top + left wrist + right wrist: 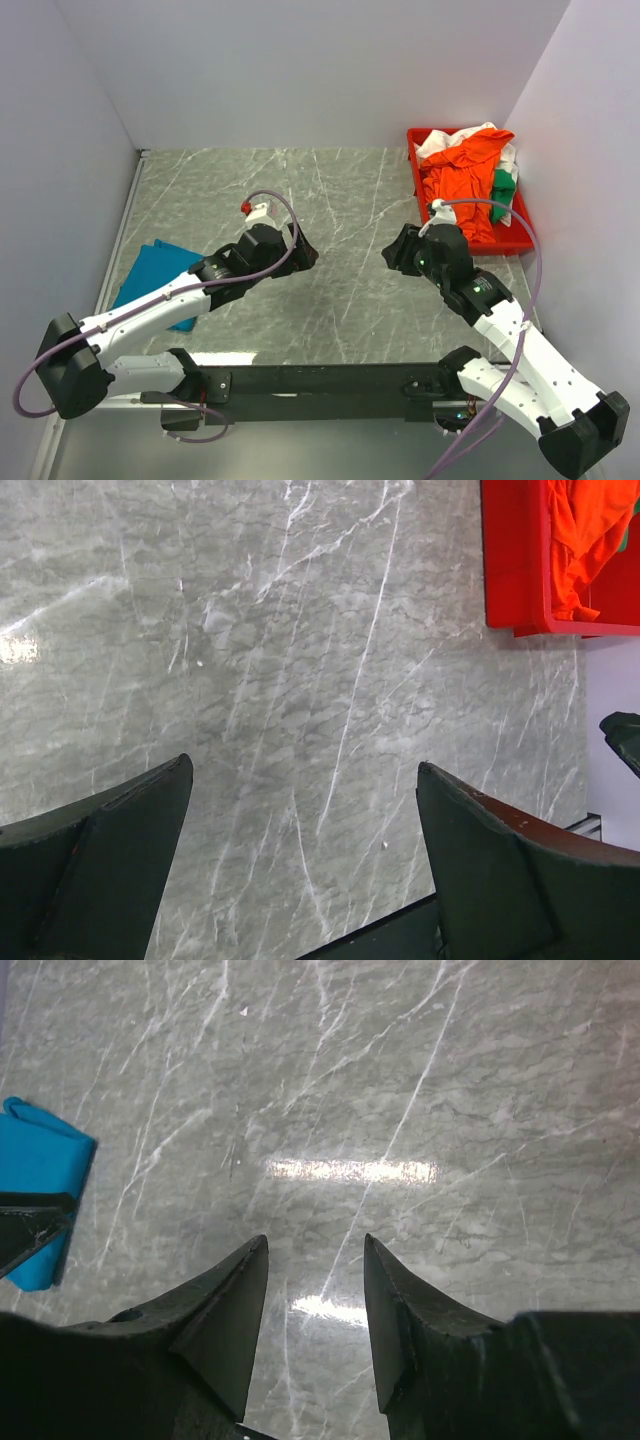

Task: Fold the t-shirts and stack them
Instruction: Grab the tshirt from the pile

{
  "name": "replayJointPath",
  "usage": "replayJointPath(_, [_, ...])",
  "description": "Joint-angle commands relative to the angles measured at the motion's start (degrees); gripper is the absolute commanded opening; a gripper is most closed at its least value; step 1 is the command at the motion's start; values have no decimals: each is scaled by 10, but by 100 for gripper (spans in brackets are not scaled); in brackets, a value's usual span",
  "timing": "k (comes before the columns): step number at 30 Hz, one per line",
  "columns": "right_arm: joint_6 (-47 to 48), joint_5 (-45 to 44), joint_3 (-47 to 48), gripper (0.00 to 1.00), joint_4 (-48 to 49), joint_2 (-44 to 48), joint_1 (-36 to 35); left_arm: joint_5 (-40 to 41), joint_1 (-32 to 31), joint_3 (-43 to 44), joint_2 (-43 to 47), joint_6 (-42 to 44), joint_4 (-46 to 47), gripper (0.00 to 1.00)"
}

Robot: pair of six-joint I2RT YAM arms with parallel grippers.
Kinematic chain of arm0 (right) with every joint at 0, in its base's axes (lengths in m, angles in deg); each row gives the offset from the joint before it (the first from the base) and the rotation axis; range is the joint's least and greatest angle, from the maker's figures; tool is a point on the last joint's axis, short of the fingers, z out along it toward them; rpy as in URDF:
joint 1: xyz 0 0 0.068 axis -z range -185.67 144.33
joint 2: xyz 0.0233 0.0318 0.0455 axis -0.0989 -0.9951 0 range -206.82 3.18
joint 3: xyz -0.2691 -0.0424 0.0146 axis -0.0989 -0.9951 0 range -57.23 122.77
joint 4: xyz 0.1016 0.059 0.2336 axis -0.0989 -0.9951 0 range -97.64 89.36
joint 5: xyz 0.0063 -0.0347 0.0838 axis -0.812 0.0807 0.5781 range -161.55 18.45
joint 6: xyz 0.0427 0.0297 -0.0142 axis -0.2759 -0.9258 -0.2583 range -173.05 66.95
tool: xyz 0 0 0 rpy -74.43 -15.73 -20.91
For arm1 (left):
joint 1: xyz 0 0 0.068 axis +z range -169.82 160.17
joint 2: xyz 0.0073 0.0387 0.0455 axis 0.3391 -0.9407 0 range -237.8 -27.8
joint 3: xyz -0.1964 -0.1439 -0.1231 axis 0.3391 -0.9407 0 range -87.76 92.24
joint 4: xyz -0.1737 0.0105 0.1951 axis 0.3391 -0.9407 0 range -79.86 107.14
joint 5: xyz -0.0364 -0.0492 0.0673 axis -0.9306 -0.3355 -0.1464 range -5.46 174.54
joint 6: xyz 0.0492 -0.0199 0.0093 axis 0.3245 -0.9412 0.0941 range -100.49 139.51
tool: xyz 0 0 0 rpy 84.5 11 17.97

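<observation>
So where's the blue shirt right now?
From overhead, the teal-blue t-shirt lies near the left edge of the table, partly under the left arm, far from the red tray at the right rear.

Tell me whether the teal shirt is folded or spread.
Folded: the teal shirt lies as a compact, straight-edged block with no sleeves showing; the left arm hides part of it.
</observation>
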Motion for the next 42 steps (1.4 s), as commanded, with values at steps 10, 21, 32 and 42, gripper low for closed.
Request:
replayJointPath(10, [-2,-33,8,50,6,-12,-2,-16,-2,13,33,36,8,99])
replayJointPath(21, [5,36,149,55,66,-239,108,-34,-2,53,28,72,-34,100])
replayJointPath(32, [-13,-68,401,55,-9,-489,348,-21,1,70,70,100,-95,99])
replayJointPath(42, [-15,-44,502,52,-7,-666,369,-19,8,92,58,125,-111,100])
